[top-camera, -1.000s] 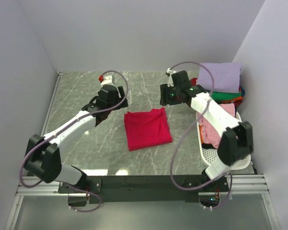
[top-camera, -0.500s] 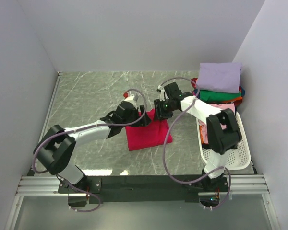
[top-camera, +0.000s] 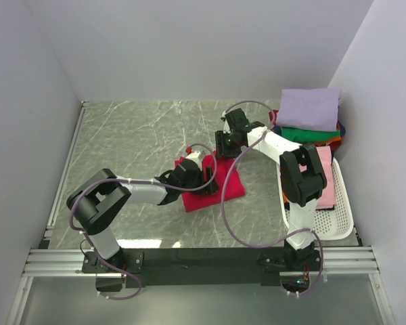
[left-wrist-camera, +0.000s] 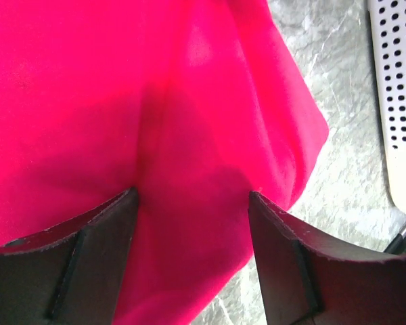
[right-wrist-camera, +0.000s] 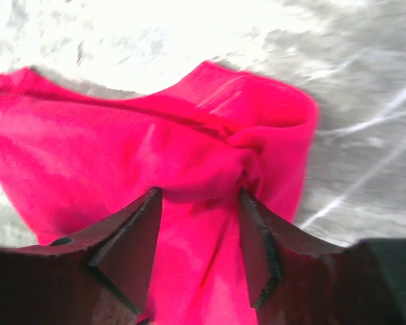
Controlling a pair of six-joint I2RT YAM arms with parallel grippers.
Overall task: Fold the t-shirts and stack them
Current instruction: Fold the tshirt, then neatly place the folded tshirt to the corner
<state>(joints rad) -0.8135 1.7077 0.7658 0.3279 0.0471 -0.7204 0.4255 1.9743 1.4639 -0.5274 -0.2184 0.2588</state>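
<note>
Crimson-red t-shirt (top-camera: 213,183), folded, on grey marbled surface (top-camera: 135,135), left of white perforated basket (top-camera: 342,220). Left end effector (left-wrist-camera: 189,223): fingers (left-wrist-camera: 95,257) parted, cloth bulging between them, at the shirt's near-left part. Right end effector (right-wrist-camera: 197,223): half open around a bunched fold at the shirt's far edge. Lavender t-shirt (top-camera: 310,108) tops stack beyond the basket, green t-shirt (top-camera: 310,134) beneath.

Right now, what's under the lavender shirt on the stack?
Under the lavender shirt: a green shirt, then orange and blue edges peeking out. Anything lower is covered.
</note>
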